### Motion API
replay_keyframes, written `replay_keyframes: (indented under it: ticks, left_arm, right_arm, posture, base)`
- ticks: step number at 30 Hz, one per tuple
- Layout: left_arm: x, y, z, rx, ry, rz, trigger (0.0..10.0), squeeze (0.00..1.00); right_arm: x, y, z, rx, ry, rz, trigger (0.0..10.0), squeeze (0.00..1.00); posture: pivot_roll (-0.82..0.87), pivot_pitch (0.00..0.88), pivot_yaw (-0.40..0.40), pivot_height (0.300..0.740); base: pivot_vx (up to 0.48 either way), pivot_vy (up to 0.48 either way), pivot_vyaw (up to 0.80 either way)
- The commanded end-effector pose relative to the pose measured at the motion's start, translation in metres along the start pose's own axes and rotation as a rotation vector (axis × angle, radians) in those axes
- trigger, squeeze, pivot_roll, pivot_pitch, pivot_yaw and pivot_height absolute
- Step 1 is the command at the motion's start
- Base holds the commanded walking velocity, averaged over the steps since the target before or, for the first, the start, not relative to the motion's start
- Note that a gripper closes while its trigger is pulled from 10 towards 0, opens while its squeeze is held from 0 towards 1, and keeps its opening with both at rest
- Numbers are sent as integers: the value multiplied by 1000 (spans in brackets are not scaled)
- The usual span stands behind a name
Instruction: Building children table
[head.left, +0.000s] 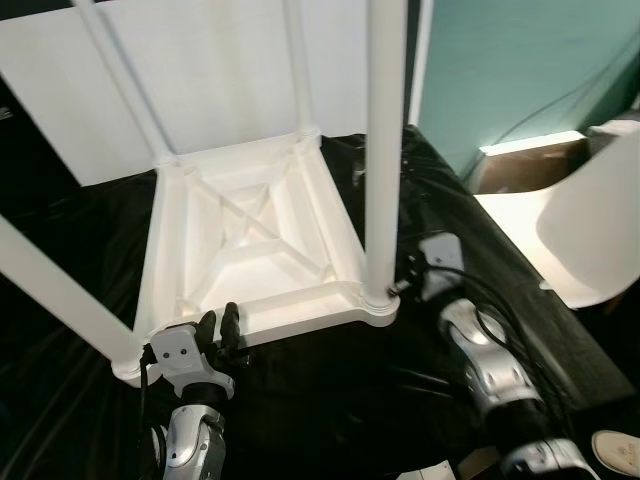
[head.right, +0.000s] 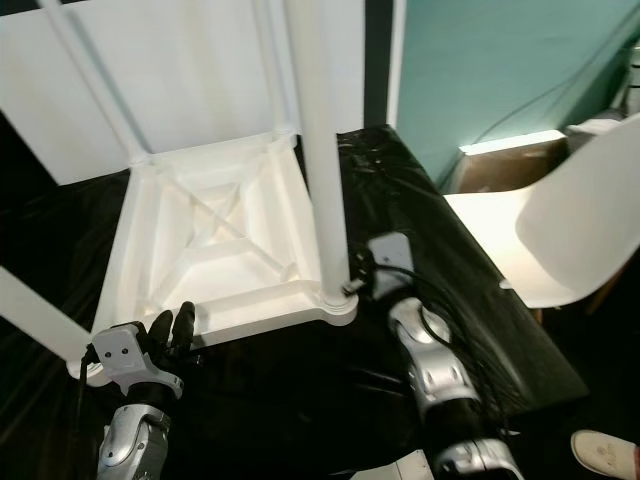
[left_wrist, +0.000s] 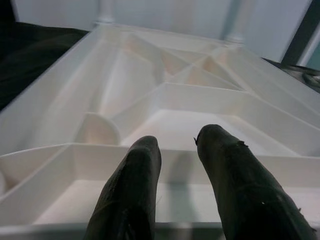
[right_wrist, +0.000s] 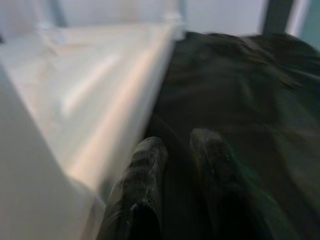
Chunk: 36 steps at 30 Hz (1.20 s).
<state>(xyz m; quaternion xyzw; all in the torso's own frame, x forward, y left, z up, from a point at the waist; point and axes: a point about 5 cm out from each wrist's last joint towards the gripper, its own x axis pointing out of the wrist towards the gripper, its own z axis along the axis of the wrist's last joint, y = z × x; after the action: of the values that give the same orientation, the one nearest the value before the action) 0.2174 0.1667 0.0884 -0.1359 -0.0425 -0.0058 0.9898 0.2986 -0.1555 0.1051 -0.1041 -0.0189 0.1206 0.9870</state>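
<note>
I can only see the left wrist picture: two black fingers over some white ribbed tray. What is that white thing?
Observer: It is a small white table lying upside down on a black sheet, with its legs pointing up.
Operator: Where is the left pincer on it?
Observer: The left pincer is at the table's near edge, close to the near left corner.
Operator: And the other arm?
Observer: The right pincer is low over the sheet, beside the near right leg.
Operator: Anything else around?
Observer: A white chair stands off the sheet on the robot's right.
</note>
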Motion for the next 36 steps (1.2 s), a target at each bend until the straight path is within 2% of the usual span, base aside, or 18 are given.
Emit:
replay_keyframes:
  ticks: [1,2,4,6,8,11,12,13,15,17,23,25,26,28,31,34,36]
  left_arm:
    - [-1,0,-5,-12,12,27,10000,0]
    - [-1,0,-5,-12,12,27,10000,0]
    - [-1,0,-6,-21,13,31,10000,0]
    - [-1,1,-6,-31,16,34,10000,0]
    - [-1,1,-7,-32,20,29,10000,0]
    - [-2,0,-8,-26,29,12,10000,0]
    - [-2,-1,-9,-22,32,6,10000,0]
    - [-1,-2,-9,-13,31,-2,10000,0]
    - [-1,-2,-9,-13,31,-2,10000,0]
    - [-2,-3,-8,-13,31,-1,10000,0]
    - [-12,0,-10,-105,61,7,10000,0]
    - [-20,-6,-9,-125,70,-69,10000,0]
    - [-20,-6,-9,-125,70,-69,10000,0]
    - [-26,-11,-10,-100,73,-115,10000,0]
    - [-26,-11,-10,-86,72,-120,10000,0]
    - [-28,-8,-9,-36,48,-91,10000,0]
    - [-36,2,-6,33,32,-27,10000,0]
  right_arm:
    - [-13,-11,0,-80,4,-97,10000,0]
    - [-13,-11,0,-80,4,-97,10000,0]
    - [-27,-19,6,-230,-32,-179,10000,0]
    - [-37,-21,17,-318,-85,-210,10000,0]
    - [-42,-19,22,-340,-110,-200,10000,0]
    - [-50,-11,27,-324,-126,-136,10000,0]
    - [-53,-8,28,-292,-132,-99,10000,0]
    - [-60,3,28,-182,-134,32,10000,0]
    - [-60,3,28,-182,-134,32,10000,0]
    - [-64,7,27,-128,-131,120,10000,0]
    - [-62,5,34,-202,-149,130,10000,0]
    - [-55,11,41,-306,-194,206,10000,0]
    - [-55,11,41,-306,-194,206,10000,0]
    - [-47,8,45,-348,-211,264,10000,0]
    - [-45,6,46,-347,-212,278,10000,0]
    - [-42,3,48,-312,-204,299,10000,0]
    - [-41,6,45,-261,-183,308,10000,0]
  posture:
    - [-64,0,83,740]
    - [-64,0,83,740]
    - [-80,0,91,740]
    - [-89,0,96,740]
    - [-89,0,96,740]
    - [-89,0,96,740]
    - [-115,0,108,740]
    - [-118,0,110,740]
    - [-118,0,110,740]
    - [-117,0,109,740]
    - [-103,0,101,740]
    - [-91,0,97,740]
    - [-91,0,97,740]
    - [-77,0,89,740]
    - [-69,0,84,740]
    - [-49,0,70,740]
    - [-38,0,65,740]
  base:
    - [0,0,0]
    - [0,0,0]
    - [0,0,0]
    - [0,0,0]
    - [0,0,0]
    - [0,0,0]
    - [0,0,0]
    - [0,0,0]
    - [0,0,0]
    - [0,0,0]
    - [0,0,0]
    - [0,0,0]
    - [0,0,0]
    - [0,0,0]
    - [0,0,0]
    - [0,0,0]
    - [0,0,0]
